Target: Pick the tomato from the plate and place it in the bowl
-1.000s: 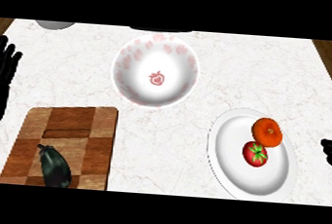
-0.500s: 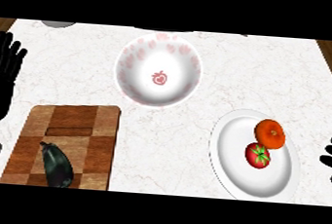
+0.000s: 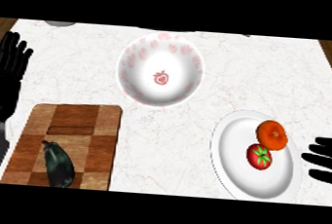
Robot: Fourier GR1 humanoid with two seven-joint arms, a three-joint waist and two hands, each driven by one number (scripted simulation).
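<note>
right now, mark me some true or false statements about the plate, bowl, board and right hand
1. The red, green-stemmed tomato lies on the round white plate. True.
2. The pink-marked white bowl holds the tomato. False: the tomato is on the plate.
3. The black right hand is curled round the tomato. False: it is open at the plate's right edge, apart from the tomato.
4. A dark eggplant lies on the chequered wooden cutting board. True.
5. The round orange fruit sits on the cutting board. False: it is on the plate, beside the tomato.

Marble counter (image 3: 174, 134) bears bowl (image 3: 159, 69), plate (image 3: 245, 173), cutting board (image 3: 69, 144).
</note>
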